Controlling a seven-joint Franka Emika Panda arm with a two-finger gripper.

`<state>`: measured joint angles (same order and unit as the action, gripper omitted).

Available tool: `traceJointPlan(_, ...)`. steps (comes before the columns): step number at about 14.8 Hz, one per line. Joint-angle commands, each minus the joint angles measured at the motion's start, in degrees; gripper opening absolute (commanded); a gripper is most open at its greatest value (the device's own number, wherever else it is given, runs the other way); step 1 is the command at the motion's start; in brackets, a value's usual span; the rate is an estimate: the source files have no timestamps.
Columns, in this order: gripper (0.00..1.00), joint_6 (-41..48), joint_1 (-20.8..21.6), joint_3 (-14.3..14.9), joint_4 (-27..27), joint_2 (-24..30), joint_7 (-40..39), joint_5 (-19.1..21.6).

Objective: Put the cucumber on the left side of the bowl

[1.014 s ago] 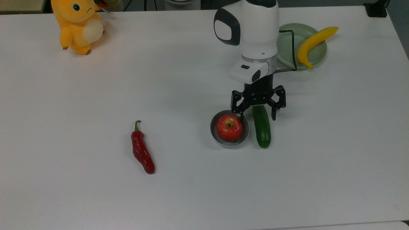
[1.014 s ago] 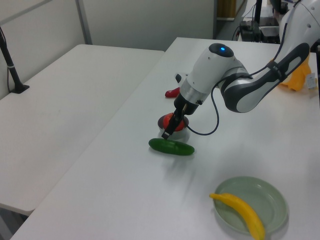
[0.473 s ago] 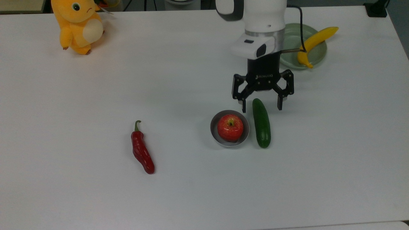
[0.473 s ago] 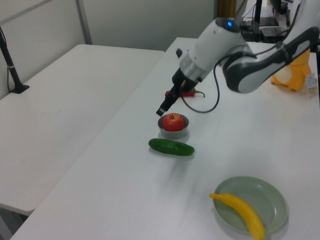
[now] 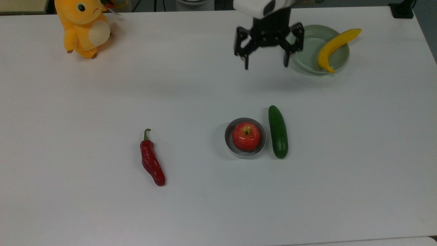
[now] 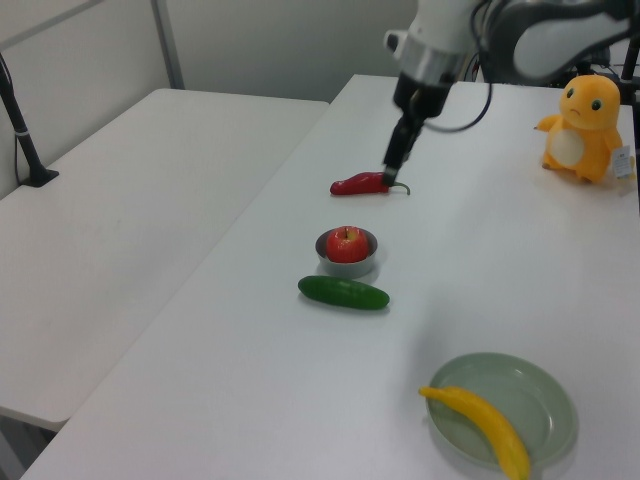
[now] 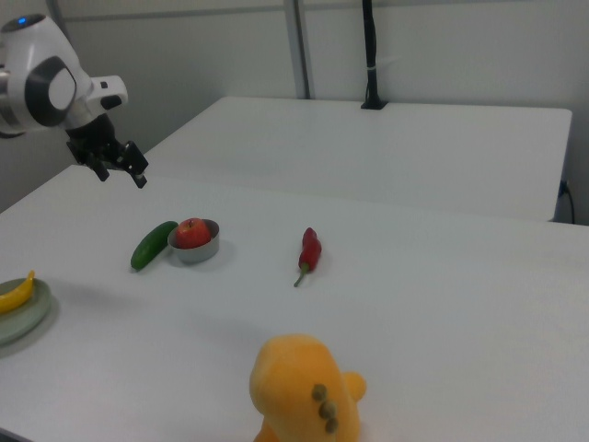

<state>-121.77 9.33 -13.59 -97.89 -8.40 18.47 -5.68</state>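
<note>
- Over the last second your arm [image 6: 440,40] went from low over the cucumber's far end, next to the bowl, to high and well back toward the top view's far edge, near the plate [image 5: 309,51].
- The gripper [image 5: 265,64] rose with it, empty, fingers spread wide apart, well clear of every object on the table [image 5: 102,212].
- The cucumber [image 5: 278,131] stayed flat where it was, just beside the bowl [image 5: 228,136], at the top view's right of it; I could not tell whether the two touched.
- In the right view the cucumber [image 7: 153,245] sat on the right view's left of the bowl [image 7: 204,250], so I judged the placing done and the lift a retreat after release, provided the task's left was meant that way.
- The cucumber's long axis ran near to far in the top view, almost parallel to the top view's side edges, with the far end tipped slightly toward the bowl's side.
- In the left view that axis ran across the picture, the cucumber [image 6: 343,292] lying nearer the camera than the bowl [image 6: 346,266].
- The apple [image 5: 245,136] sat in the bowl, undisturbed; the chili [image 5: 152,163] lay well apart on the top view's left.
</note>
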Motion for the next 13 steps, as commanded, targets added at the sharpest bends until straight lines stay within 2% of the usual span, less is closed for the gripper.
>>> traceJointPlan(1,1.0,10.02,-0.1,4.18,-3.45,6.55,-3.0,2.16)
traceJointPlan(3,1.0,12.34,-0.19,8.12,-5.55,8.66,-3.01,2.08)
traceJointPlan(5,1.0,13.23,-0.37,11.2,-6.17,8.5,-3.53,2.16)
traceJointPlan(9,1.0,9.02,-2.21,12.89,-10.82,8.14,-3.71,4.53)
traceJointPlan(13,1.0,6.2,-1.95,12.89,-11.8,7.97,-4.06,7.08)
